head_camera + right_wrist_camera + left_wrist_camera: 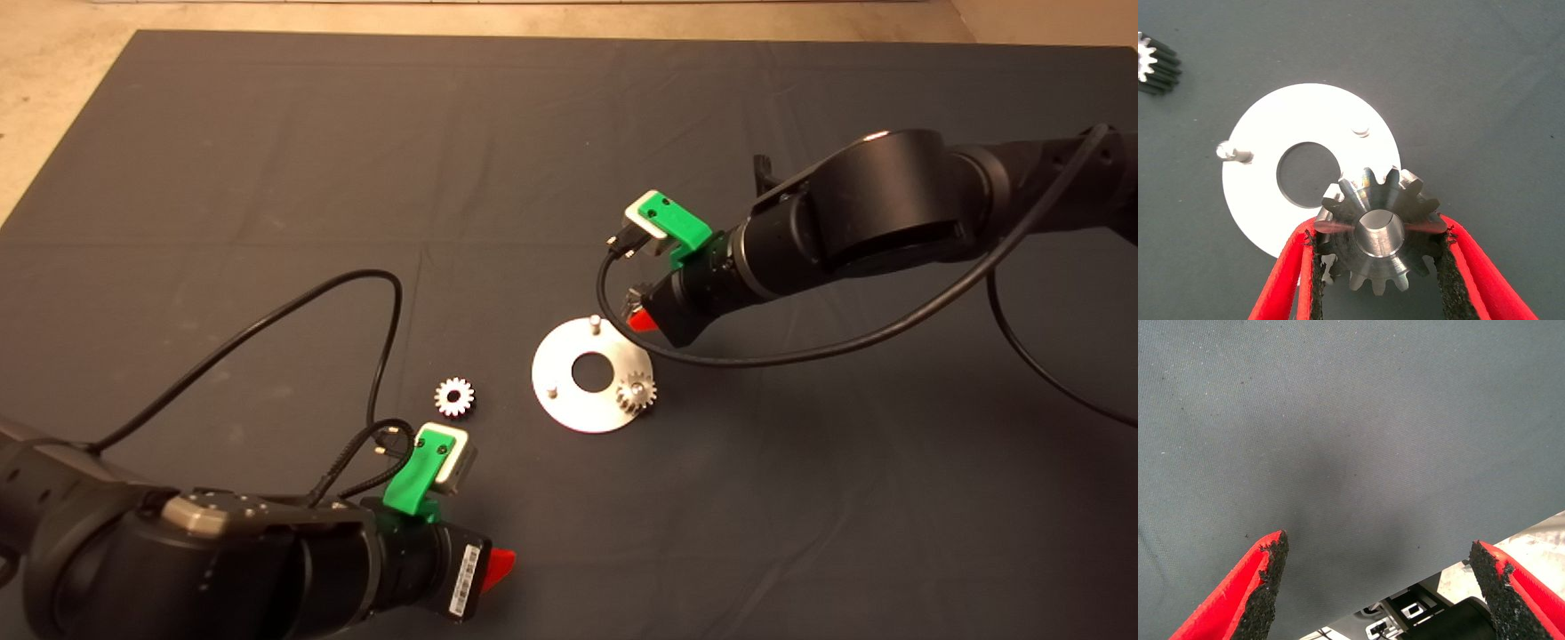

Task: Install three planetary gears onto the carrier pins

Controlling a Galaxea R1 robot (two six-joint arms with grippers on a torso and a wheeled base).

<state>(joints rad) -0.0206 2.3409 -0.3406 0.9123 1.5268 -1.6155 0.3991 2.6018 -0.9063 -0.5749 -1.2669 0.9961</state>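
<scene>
The carrier disc [569, 404] lies mid-mat. One planetary gear [637, 391] sits on its near-right pin. Two carrier pins [594, 322] [552, 389] stand bare. A second gear [454, 396] lies loose on the mat left of the disc. My right gripper [637, 313] hovers at the disc's far-right rim. In the right wrist view this gripper [1379, 235] is shut on a third gear [1378, 220], above the disc [1271, 200] with bare pins [1228, 152] [1361, 130]; the seated gear is hidden behind the held one. My left gripper [498, 569] is parked near the front, open [1379, 550] and empty.
Black cables loop over the mat from both wrists [382, 320] [800, 356]. The loose gear also shows in the right wrist view [1151, 63]. The left wrist view shows bare mat [1338, 440] and, past its edge, floor [1538, 547].
</scene>
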